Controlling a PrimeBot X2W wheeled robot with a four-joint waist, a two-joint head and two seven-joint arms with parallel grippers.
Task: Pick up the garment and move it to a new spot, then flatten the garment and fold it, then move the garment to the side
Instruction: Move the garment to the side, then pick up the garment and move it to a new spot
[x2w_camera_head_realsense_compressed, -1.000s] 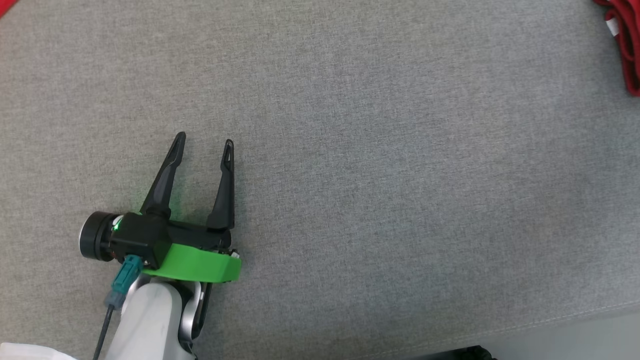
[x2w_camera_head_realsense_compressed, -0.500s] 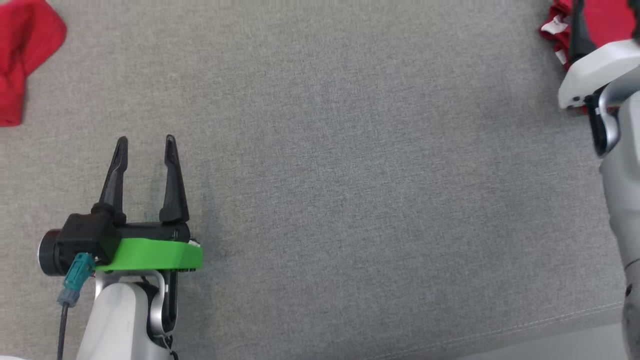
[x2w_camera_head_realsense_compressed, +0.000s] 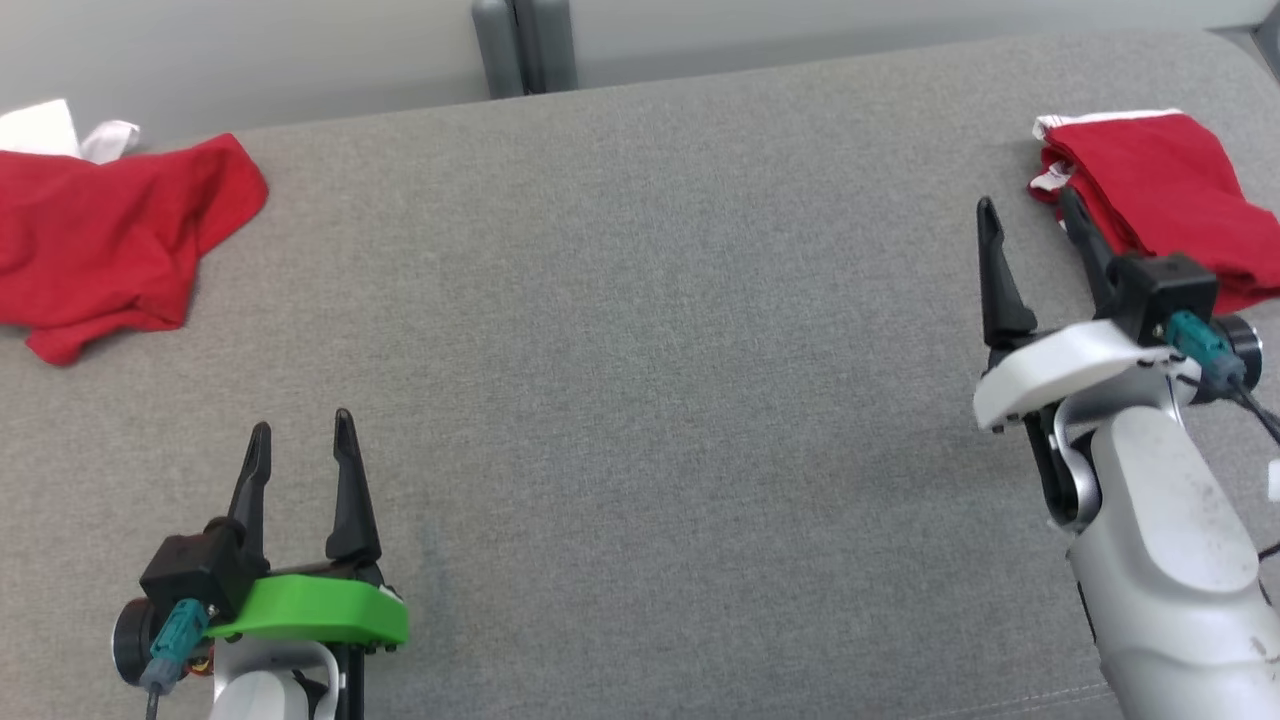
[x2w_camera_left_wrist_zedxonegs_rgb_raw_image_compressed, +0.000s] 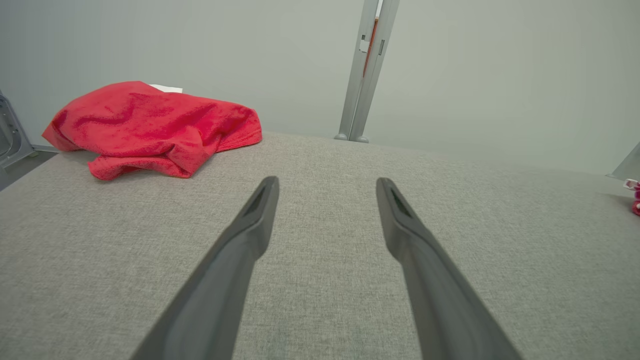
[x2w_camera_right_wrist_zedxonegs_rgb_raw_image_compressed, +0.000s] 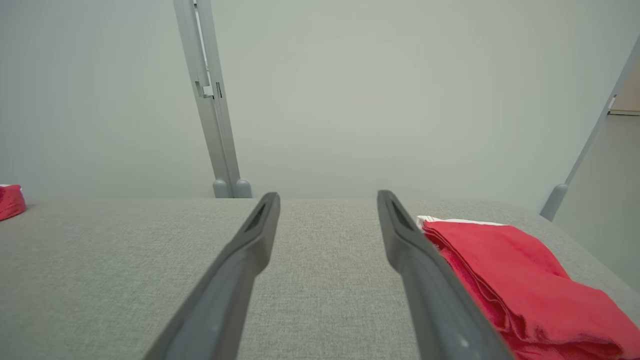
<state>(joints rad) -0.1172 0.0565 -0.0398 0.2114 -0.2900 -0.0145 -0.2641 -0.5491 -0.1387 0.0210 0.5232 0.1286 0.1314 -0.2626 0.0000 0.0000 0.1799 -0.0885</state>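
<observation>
Garment, red and folded, lies at the right end of the grey surface; a crumpled red garment lies at its left end. Both pairs of jaws stand spread and empty.

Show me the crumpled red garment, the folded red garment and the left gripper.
crumpled red garment (x2w_camera_head_realsense_compressed: 110, 235): head view, middle of the heap.
folded red garment (x2w_camera_head_realsense_compressed: 1160, 165): head view, its top layer.
left gripper (x2w_camera_head_realsense_compressed: 301, 422): head view, midway between its fingertips.
</observation>
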